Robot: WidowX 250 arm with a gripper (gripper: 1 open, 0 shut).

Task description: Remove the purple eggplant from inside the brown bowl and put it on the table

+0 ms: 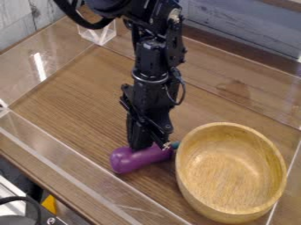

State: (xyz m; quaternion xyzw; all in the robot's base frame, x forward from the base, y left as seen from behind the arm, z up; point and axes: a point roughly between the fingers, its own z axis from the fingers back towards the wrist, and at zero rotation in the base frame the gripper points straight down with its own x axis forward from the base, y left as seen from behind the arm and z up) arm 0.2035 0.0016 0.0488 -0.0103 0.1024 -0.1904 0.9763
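On table (83, 97), purple eggplant (140, 158) lying flat, bulb lower-left, neck toward brown bowl (231, 170)

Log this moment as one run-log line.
eggplant: on table, outside the bowl, left of it | bowl: empty | gripper: fingers shut, tips at the eggplant | grip: cannot tell

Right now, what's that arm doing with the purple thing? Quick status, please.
Gripper shut, tips down at the purple eggplant. Eggplant lying on the table, left of the brown bowl; bowl empty. Nothing in the way.
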